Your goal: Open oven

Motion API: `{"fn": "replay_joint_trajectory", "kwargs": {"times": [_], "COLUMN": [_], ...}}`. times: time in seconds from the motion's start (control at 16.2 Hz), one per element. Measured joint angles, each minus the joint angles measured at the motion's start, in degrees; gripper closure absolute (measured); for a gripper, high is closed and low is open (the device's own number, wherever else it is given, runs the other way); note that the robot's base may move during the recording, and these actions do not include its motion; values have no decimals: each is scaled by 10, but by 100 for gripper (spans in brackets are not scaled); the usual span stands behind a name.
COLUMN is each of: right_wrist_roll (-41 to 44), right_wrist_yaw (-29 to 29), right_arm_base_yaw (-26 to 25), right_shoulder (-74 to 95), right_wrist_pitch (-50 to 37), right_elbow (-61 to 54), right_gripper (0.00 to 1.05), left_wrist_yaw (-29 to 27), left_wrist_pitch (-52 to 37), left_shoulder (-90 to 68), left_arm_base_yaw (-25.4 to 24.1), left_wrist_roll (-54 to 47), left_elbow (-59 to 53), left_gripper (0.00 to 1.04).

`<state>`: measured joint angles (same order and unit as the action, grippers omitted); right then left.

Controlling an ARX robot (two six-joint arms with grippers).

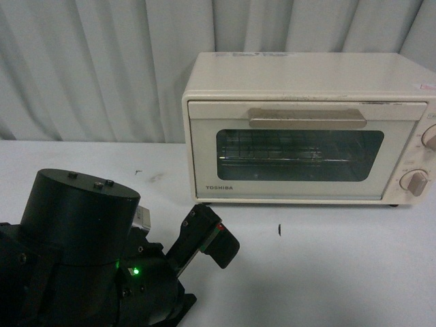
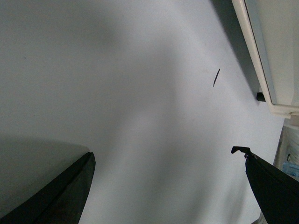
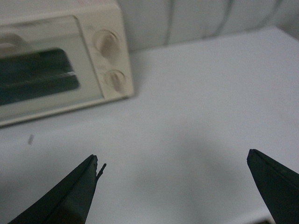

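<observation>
The cream-white Toshiba oven (image 1: 306,129) stands on the white table at the back right. Its glass door is shut, with the beige bar handle (image 1: 306,119) across the top. Two round knobs (image 1: 414,182) sit at its right edge. My left arm (image 1: 75,259) is low at the front left, short of the oven. My left gripper (image 2: 164,152) is open and empty over bare table, with the oven's bottom edge (image 2: 261,56) off to one side. My right gripper (image 3: 172,155) is open and empty, away from the oven (image 3: 56,60) and its knobs (image 3: 115,79).
The white table (image 1: 340,272) runs in front of the oven. A small dark mark (image 1: 279,229) lies on it ahead of the door. A pale curtain (image 1: 88,68) hangs behind. The right arm is out of the front view.
</observation>
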<state>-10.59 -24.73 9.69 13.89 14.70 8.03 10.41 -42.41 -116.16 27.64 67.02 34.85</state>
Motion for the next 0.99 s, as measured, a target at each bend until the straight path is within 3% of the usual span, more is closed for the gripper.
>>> {"fn": "replay_joint_trajectory", "kwargs": {"times": [0.06, 0.12, 0.19, 0.25, 0.31, 0.43, 0.74, 0.93, 0.99], "right_wrist_roll": [-31, -64, 34, 180, 304, 384, 621, 694, 734], "right_wrist_yaw": [-44, -136, -77, -40, -5, 18, 94, 127, 145], "right_arm_base_yaw": [-2, -69, -75, -66, -28, -10, 8, 16, 24], "right_shoulder": [29, 97, 273, 428, 516, 571, 666, 681, 692], "right_wrist_pitch": [-15, -107, -275, -366, -388, -383, -362, -355, -341], "right_elbow": [9, 60, 156, 281, 371, 417, 485, 490, 490], "right_gripper": [6, 6, 6, 6, 6, 7, 59, 77, 88], "left_wrist_yaw": [-2, 0, 0, 1, 1, 1, 1, 1, 1], "left_wrist_pitch": [0, 0, 0, 0, 0, 0, 0, 0, 0], "left_shoulder": [0, 0, 0, 0, 0, 0, 0, 0, 0], "left_arm_base_yaw": [0, 0, 0, 0, 0, 0, 0, 0, 0], "left_wrist_roll": [0, 0, 0, 0, 0, 0, 0, 0, 0], "left_elbow": [0, 0, 0, 0, 0, 0, 0, 0, 0], "left_gripper": [7, 7, 7, 7, 7, 7, 7, 7, 7]}}
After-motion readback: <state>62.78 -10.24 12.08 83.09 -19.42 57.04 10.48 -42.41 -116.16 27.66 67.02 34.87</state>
